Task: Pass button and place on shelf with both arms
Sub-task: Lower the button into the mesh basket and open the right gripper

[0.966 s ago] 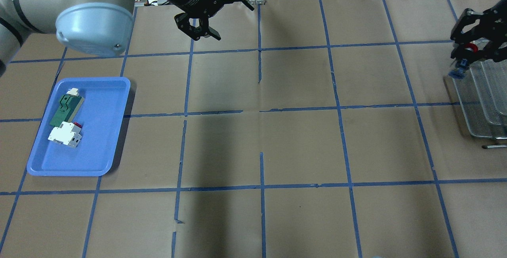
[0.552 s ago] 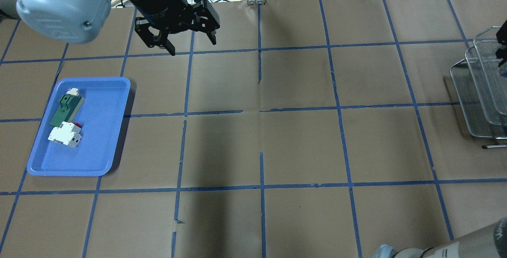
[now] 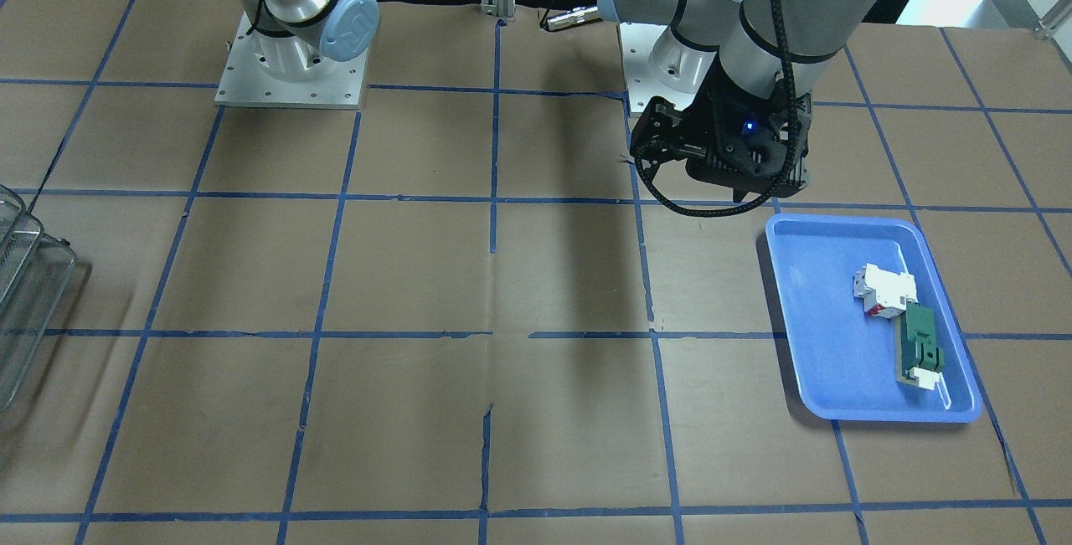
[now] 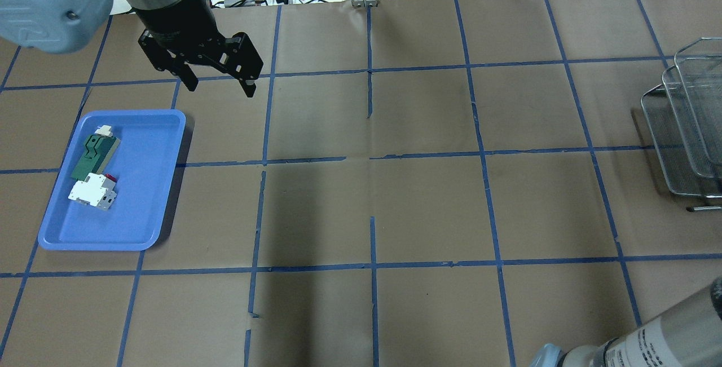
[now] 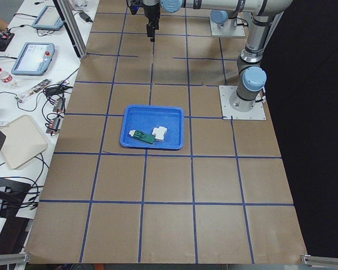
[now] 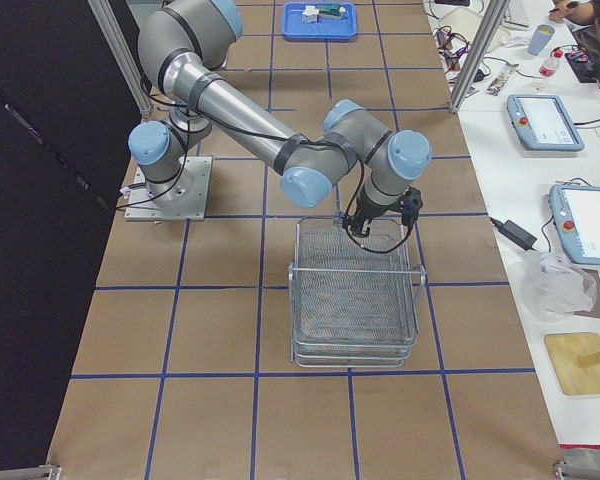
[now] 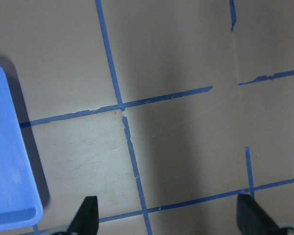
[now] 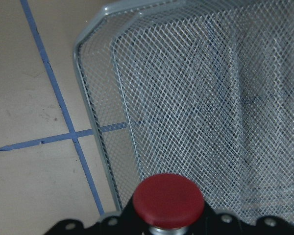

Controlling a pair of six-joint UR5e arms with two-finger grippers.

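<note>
Left tool [image 4: 221, 89] nearer tray [image 4: 144, 209] | 1 button [image 8: 168, 198] | 1 shelf [image 8: 210, 98] | 2 parts [image 4: 93, 155]

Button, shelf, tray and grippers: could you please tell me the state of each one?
button: clamped in the right gripper, above the shelf, not set down.
right gripper: shut on the button.
left gripper: open, empty, above the table near the blue tray.
shelf: upright, visible mesh bare.
blue tray: holds white block and green-and-white part.

The shelf [image 8: 196, 98] was shiny wire-mesh metal, the button [image 8: 168, 198] cap matt plastic, the blue tray [image 4: 141, 203] glossy plastic, the table [image 4: 428, 203] matt brown paper.
</note>
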